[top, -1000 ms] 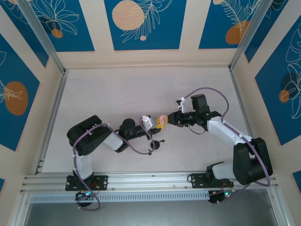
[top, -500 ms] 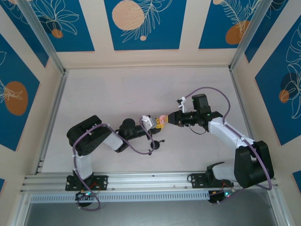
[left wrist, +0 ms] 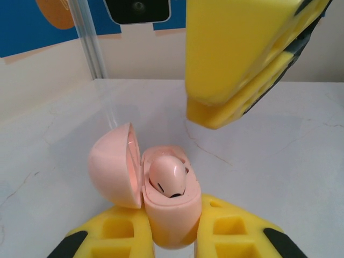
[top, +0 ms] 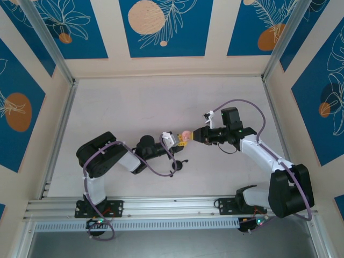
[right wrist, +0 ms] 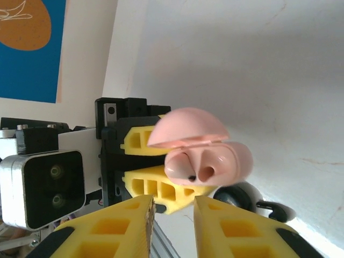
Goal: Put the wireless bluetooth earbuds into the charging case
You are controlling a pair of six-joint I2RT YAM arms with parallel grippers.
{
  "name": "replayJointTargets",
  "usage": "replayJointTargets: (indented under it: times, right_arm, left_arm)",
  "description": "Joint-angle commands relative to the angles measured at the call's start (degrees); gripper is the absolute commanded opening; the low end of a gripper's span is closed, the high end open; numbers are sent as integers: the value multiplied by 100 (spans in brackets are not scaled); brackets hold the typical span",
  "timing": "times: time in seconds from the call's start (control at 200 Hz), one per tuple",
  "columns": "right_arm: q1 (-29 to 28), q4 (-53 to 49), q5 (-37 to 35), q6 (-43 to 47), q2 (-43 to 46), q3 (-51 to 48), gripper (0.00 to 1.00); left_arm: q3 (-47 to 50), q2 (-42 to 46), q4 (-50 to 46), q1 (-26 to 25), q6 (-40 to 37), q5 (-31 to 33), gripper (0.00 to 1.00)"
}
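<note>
Rail: a ribbed aluminium rail (top: 172,207) runs along the near edge, with both black arm bases bolted to it.
Dark object: a small, round, glossy black thing (top: 179,164) lies on the table just nearer than the left arm's wrist; what it is cannot be told.
Left gripper: the left gripper (left wrist: 172,236) has blocky yellow plastic fingers with square hollows and black tips, and they are clamped on the lower half of the charging case.
Charging case: the charging case (left wrist: 167,212) is pale pink, smooth and egg-rounded, and is held above the table between the two arms.
Lid: the domed lid (left wrist: 113,166) is swung open to one side on its hinge, its inside a warmer pink.
Earbud: one pale pink earbud (left wrist: 167,177), glossy and oval with small dark marks, sits in the case's well. In the right wrist view a hollow shows beside it.
Right gripper: the right gripper (right wrist: 173,220) faces the case at close range without touching it. Its yellow fingers stand a narrow gap apart, with nothing seen between them.
Table: the table (top: 134,107) is pale and matt with faint marble-like veins.
Walls: the wall panels (top: 161,27) are cream with blue fields, peach discs and white leaf outlines.
</note>
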State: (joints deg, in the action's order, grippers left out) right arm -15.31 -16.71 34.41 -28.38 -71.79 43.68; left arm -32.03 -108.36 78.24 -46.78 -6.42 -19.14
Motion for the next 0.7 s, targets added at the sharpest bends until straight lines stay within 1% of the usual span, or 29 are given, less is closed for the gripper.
replayJointTargets:
  times: [0.0, 0.145, 0.255, 0.35, 0.415, 0.495, 0.695]
  right_arm:
    - [105, -766, -241, 296, -13, 336, 28]
    - [196, -1664, -831, 739, -329, 802, 31]
    - [196, -2109, -1323, 967, -715, 1196, 33]
    - [200, -2269, -1633, 1071, -1141, 1527, 35]
    - [201, -2347, -1913, 1134, -1526, 1824, 38]
    - [196, -2436, -2222, 1193, -2039, 2211, 39]
    - [195, -2562, -2507, 1302, -3267, 3141, 39]
  left_arm:
    - [80, 112, 238, -54, -111, 218, 10]
    - [237, 150, 236, -43, -105, 434, 10]
    - [374, 182, 236, -40, -70, 614, 10]
    - [490, 223, 235, -17, -53, 719, 10]
    - [569, 251, 236, -6, -43, 790, 10]
    - [657, 293, 236, 20, -44, 864, 10]
    - [834, 368, 236, 86, -41, 1050, 10]
